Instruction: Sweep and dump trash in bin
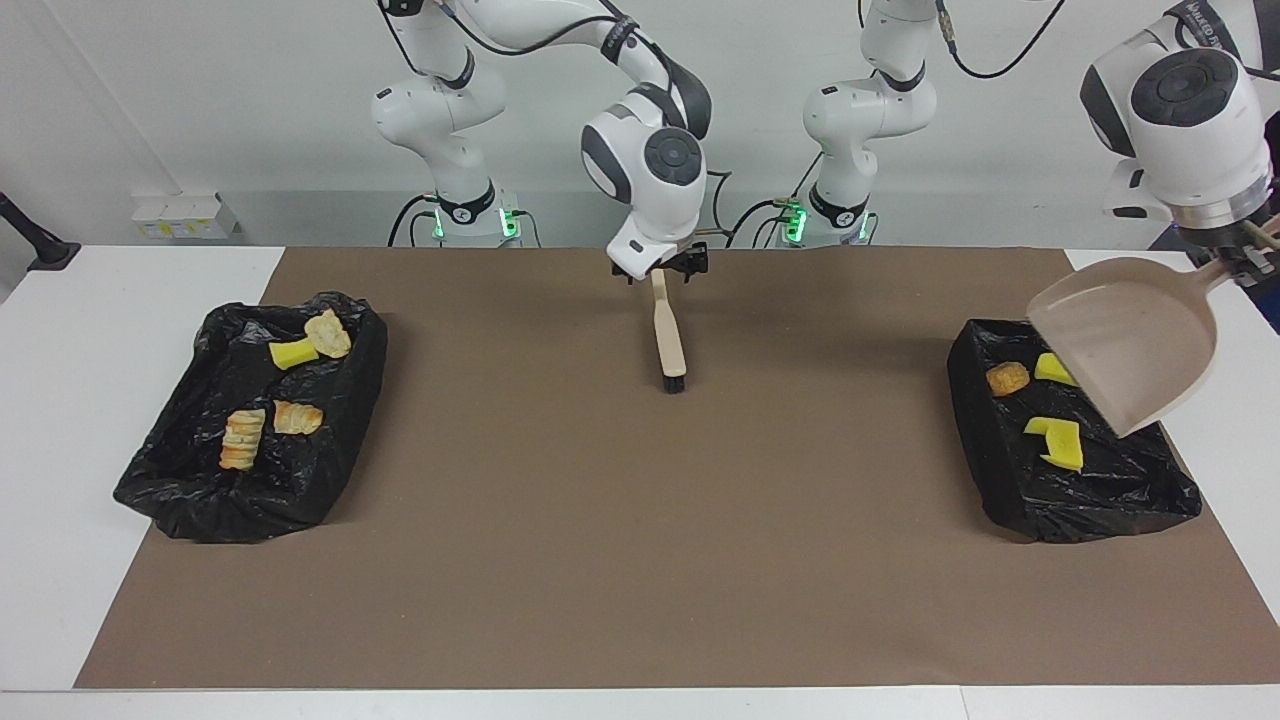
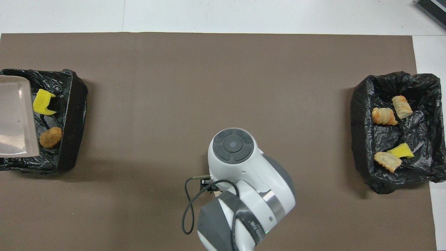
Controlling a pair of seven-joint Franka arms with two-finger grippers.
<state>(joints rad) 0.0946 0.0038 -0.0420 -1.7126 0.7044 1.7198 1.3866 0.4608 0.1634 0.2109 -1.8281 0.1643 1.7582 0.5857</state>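
My left gripper (image 1: 1243, 258) is shut on the handle of the beige dustpan (image 1: 1125, 340), which hangs tilted over the black-lined bin (image 1: 1085, 512) at the left arm's end; it also shows in the overhead view (image 2: 14, 118). In that bin lie a brown chunk (image 1: 1007, 378) and yellow sponge pieces (image 1: 1060, 440). My right gripper (image 1: 660, 270) is letting go of the beige brush (image 1: 668, 340), whose black bristles touch the mat at mid-table. In the overhead view the arm hides the brush. A second black-lined bin (image 1: 200, 500) holds three bread-like chunks (image 1: 243, 438) and a yellow sponge (image 1: 293, 352).
A brown mat (image 1: 640, 560) covers most of the white table (image 1: 60, 400). No scraps lie on the mat. A small white box (image 1: 185, 215) stands off the table near the right arm's base.
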